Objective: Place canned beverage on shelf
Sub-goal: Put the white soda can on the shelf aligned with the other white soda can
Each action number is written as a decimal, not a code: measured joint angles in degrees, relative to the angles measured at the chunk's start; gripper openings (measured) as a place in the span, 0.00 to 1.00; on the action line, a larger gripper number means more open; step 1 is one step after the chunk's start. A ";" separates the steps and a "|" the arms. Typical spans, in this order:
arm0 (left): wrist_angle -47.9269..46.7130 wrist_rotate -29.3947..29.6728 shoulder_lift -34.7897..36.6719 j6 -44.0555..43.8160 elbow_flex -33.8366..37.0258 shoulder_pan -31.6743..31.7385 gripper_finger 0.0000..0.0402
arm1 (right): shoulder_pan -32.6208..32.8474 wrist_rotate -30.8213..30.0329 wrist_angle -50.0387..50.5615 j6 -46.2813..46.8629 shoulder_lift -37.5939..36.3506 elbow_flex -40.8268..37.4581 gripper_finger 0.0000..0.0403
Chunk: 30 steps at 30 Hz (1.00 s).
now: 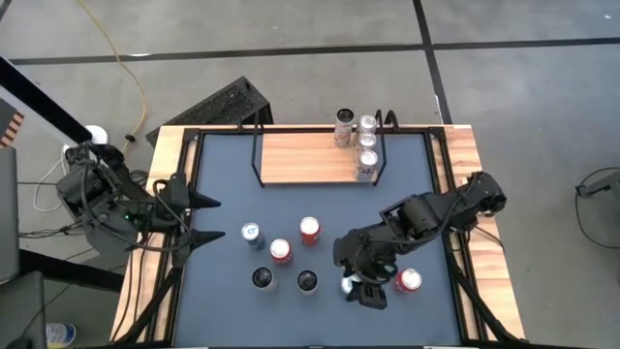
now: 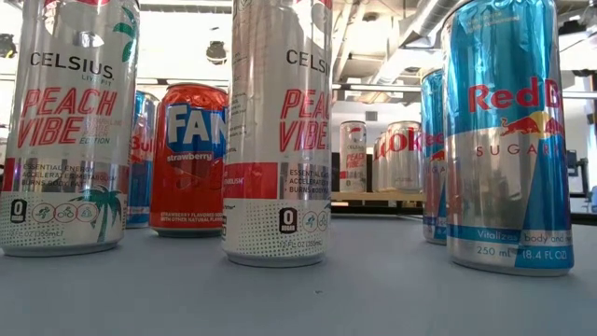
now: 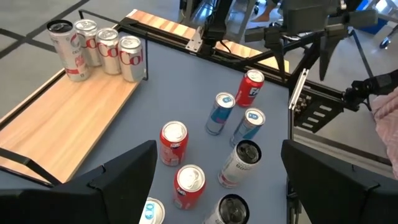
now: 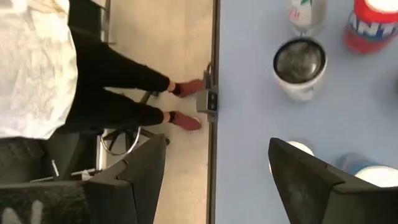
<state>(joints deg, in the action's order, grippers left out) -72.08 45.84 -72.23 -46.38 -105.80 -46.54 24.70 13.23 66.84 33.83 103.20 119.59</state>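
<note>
Canned beverages stand upright on the dark grey tabletop, long axes vertical. Nearest the front edge we note the right gripper, fingers parted, above a blue-and-silver can without gripping it; a red-topped can stands just beside. Next come two white cans with dark closed tops, then two red cans and one blue-topped can. At the left edge the left gripper waits, fingers wide apart, holding nothing. Farthest back lies the light-wood shelf with black wire frame, its long axis across the table; four silver cans cluster at its right end.
</note>
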 joint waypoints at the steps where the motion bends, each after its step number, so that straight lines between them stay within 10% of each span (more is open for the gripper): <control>1: -0.01 -0.10 0.00 0.20 0.00 0.00 0.83 | -0.47 0.15 -0.58 -0.86 0.00 0.00 0.67; 13: -0.02 1.36 1.64 -0.54 0.02 0.02 0.83 | -8.13 11.73 -10.32 -7.11 0.46 0.02 0.67; 30: -2.67 -4.67 1.88 2.61 0.02 0.02 0.83 | -4.87 -4.62 -7.31 -21.33 11.74 0.02 0.67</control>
<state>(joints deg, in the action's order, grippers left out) -74.75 41.17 -70.35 -43.77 -105.78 -46.52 19.82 8.61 59.52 12.50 114.93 119.61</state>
